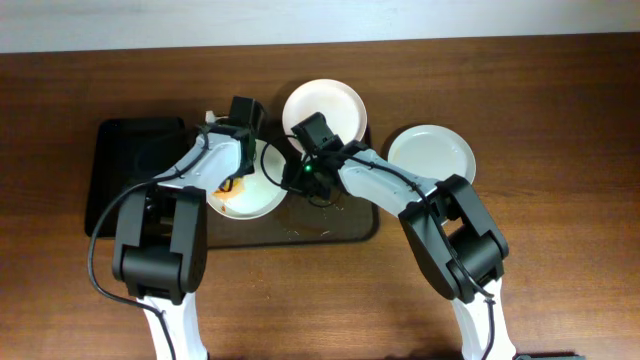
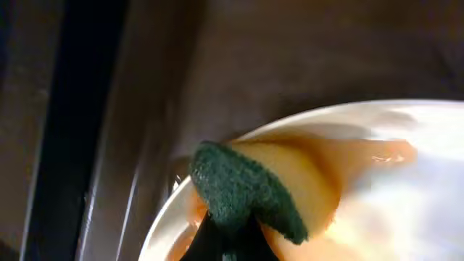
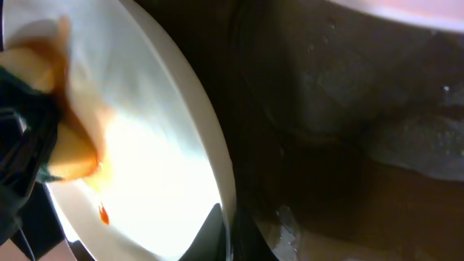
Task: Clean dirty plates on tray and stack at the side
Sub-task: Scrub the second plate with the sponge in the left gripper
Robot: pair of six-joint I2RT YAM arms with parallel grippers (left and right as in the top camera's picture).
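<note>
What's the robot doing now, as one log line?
left gripper: sponge on smeared plate | right gripper: holds its rim

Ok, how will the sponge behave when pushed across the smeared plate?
The sponge is probably soft: its yellow foam looks bent where the left gripper pinches it. It is likely light, and should drag rather than roll. The dirty plate may slide on the tray, so the right gripper, seemingly pinching its rim, helps.

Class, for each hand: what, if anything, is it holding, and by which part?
The left hand grips a sponge by its near end, pressing it on the dirty plate. The right hand pinches that plate's rim.
</note>
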